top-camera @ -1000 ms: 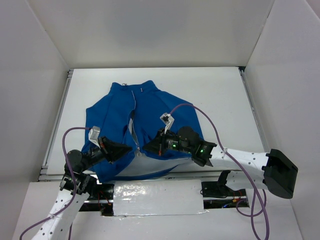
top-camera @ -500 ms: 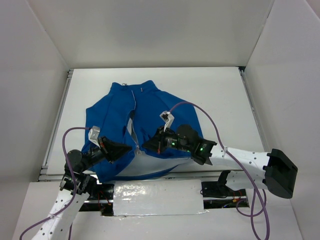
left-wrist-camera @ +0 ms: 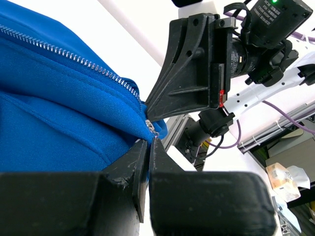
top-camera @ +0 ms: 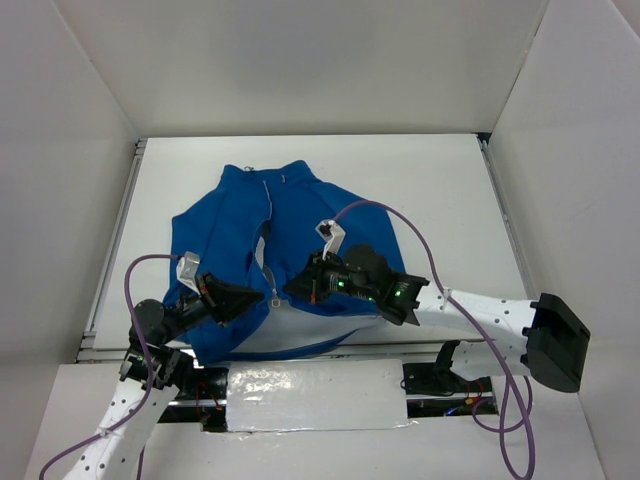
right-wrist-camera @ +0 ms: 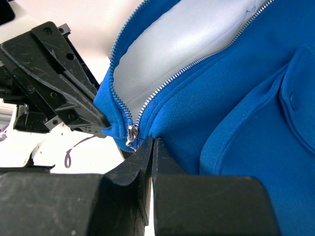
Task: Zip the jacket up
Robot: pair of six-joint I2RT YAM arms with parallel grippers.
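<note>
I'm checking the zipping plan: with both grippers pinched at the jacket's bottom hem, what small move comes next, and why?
Probably the right gripper should ease the slider toward the collar while the left gripper anchors the hem: both are shut by the slider, and the teeth of the jacket gape above.

The jacket (top-camera: 305,225) is soft, matt blue fleece cloth; its zipper (left-wrist-camera: 74,58) has shiny metal teeth and its lining (right-wrist-camera: 182,34) looks smooth, faintly glossy. The left gripper (left-wrist-camera: 146,143) and right gripper (right-wrist-camera: 151,141) are matt black plastic, slightly grainy.
</note>
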